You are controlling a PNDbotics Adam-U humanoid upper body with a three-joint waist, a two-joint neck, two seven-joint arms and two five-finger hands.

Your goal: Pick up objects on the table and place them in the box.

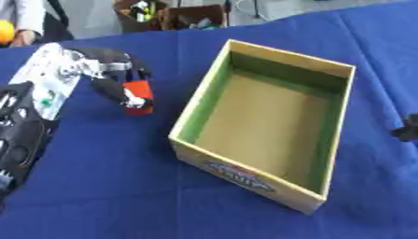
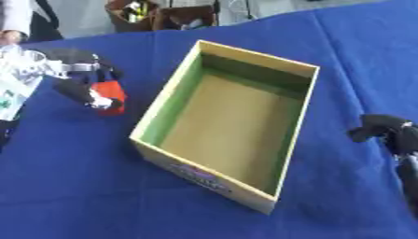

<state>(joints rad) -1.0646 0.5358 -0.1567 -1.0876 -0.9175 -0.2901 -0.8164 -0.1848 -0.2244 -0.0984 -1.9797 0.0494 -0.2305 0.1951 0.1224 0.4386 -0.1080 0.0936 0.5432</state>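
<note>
blk robot hand [image 1: 114, 77], silver/white forearm [image 1: 49, 77].

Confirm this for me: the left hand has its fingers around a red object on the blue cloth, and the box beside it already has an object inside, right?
Not quite. The box is empty: the left eye view shows only its bare brown floor. The rest holds: the left hand has its fingers round the red object over the blue cloth.
</note>
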